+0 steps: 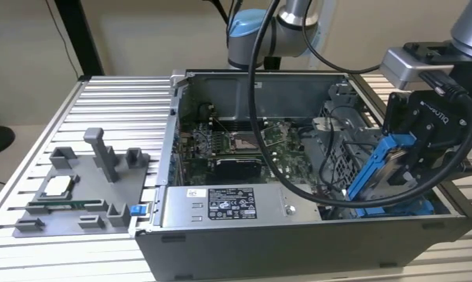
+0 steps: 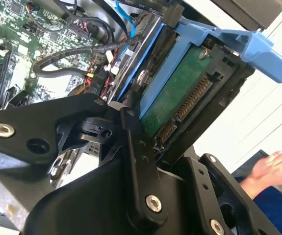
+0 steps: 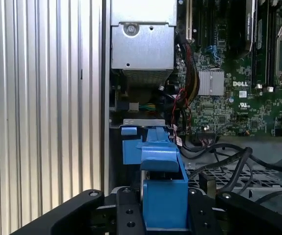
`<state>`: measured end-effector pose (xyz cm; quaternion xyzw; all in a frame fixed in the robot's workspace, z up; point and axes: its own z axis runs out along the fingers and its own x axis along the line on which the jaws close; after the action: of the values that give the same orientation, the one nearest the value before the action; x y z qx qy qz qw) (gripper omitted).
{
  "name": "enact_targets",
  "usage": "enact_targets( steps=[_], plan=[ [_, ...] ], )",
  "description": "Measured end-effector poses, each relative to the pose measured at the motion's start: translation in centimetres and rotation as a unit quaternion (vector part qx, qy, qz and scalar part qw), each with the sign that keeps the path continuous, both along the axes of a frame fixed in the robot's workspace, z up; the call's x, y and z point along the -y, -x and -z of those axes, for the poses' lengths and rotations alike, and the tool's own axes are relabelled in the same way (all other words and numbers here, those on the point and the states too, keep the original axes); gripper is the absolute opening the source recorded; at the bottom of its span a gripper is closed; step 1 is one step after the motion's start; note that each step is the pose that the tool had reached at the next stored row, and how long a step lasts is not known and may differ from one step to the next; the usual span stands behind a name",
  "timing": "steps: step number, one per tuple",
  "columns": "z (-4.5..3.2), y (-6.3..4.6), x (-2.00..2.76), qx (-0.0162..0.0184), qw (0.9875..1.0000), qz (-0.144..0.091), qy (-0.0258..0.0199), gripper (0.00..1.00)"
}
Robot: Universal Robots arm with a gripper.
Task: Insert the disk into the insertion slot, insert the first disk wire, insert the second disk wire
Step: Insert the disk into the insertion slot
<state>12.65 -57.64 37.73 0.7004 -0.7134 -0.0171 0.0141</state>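
Exterior view: we saw the hand (image 1: 424, 154) clamped on the disk (image 1: 388, 170), held tilted over the insertion slot (image 1: 404, 209), PC's rt side.

Tight quarters: the disk (image 1: 391, 170), tilted in the gripper (image 1: 414, 167), hangs over the insertion slot (image 1: 412, 207) while thick black cables (image 1: 298, 191) loop right beside its mouth. The perforated cage (image 1: 338, 161) crowds one side, the case wall (image 1: 455, 214) the other; open air above the case
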Motion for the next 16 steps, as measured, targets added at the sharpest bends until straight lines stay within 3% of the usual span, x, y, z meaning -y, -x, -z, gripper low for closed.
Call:
enact_targets(
  steps=[6,7,11,16],
  plan=[
    [0.01,0.0,0.0,-0.0001,1.0,0.0,-0.0001,0.0],
    [0.01,0.0,0.0,-0.0001,1.0,0.0,0.0,1.0],
    [-0.07,0.0,0.0,0.0,1.0,0.0,-0.0001,1.0],
    [-2.14,0.0,0.0,0.0,1.0,0.0,-0.0007,1.0]
  ],
)
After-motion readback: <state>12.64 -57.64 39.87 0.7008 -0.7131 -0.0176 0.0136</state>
